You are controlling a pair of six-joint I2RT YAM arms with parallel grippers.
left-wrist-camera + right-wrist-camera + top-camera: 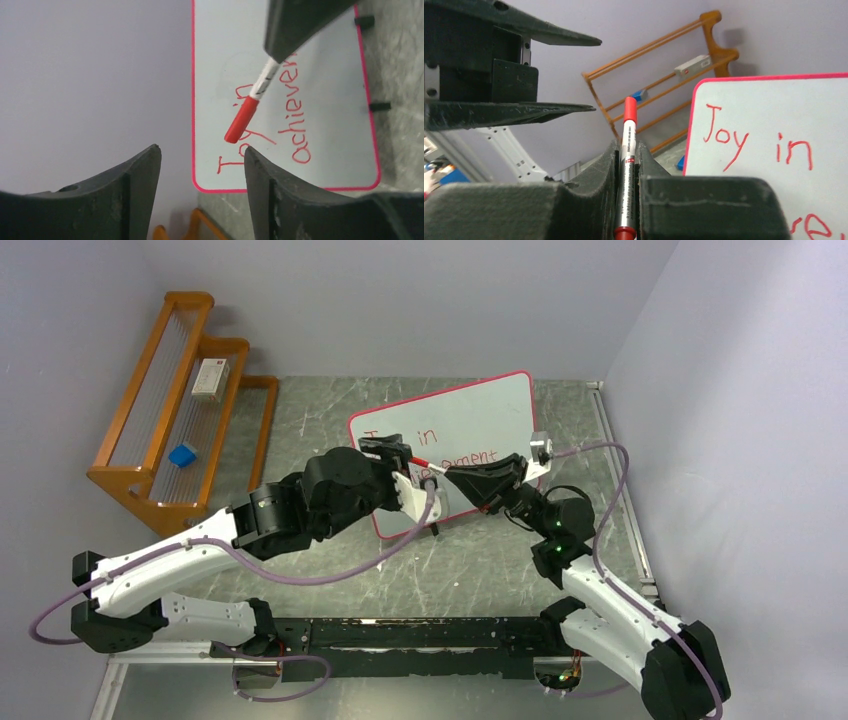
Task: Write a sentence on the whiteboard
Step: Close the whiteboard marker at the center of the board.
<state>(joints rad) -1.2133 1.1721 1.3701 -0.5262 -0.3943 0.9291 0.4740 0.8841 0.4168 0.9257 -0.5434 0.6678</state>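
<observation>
The whiteboard stands tilted at the back centre of the table, with a pink-red border and "Joy in achieve..." written on it in red. It also shows in the left wrist view and the right wrist view. My right gripper is shut on a silver marker with its red cap on, pointing the capped end left. The marker also shows in the wrist views. My left gripper is open and empty. Its jaws stand just short of the cap, apart from it.
An orange wooden rack stands at the back left, holding a white box and a small blue item. Walls close in the table at the back and the right. The whiteboard's black feet rest on the table.
</observation>
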